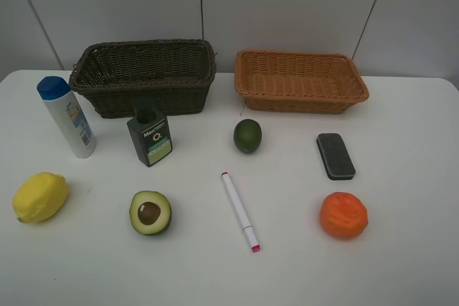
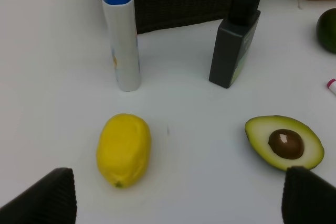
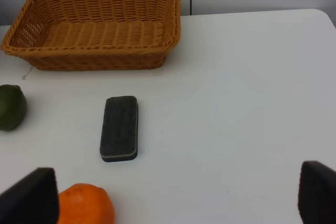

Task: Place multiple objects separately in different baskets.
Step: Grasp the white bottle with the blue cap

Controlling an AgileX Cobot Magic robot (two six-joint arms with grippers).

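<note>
1. Two baskets stand side by side at the far edge of the white desk (image 1: 401, 198): a deep dark-brown woven wicker basket (image 1: 143, 98) on the left and a shallower orange-tan woven wicker basket (image 1: 301, 102) on the right. No object shows inside either.
2. All eight objects lie on the desk, apart from one another.
   - Left: the white bottle with a blue cap (image 1: 66, 116) and the dark green bottle (image 1: 149, 136) stand upright just before the dark basket. The yellow lemon (image 1: 40, 197) and the halved avocado (image 1: 150, 212), cut face up, lie nearer.
   - Middle: the green lime (image 1: 247, 135) lies farther off and the white pink-tipped marker (image 1: 240, 211) nearer.
   - Right: the black-and-grey eraser (image 1: 335, 155) lies flat, and the round orange (image 1: 343, 215) sits nearer.
3. The left tool (image 2: 173, 203) hangs spread wide and empty, with the lemon just ahead of it. The right tool (image 3: 173, 195) is likewise released and empty, with the orange beside one finger and the eraser ahead.
4. The sorting seems to be at its very start, with the first pick not yet made.
5. The next move probably calls for one tool to come down over its closest object. It must straddle that object squarely, because round fruit may roll if nudged. After closing and lifting, the tool carries the object to the chosen basket on the far side, likely fruit in one and the rest in the other.
</note>
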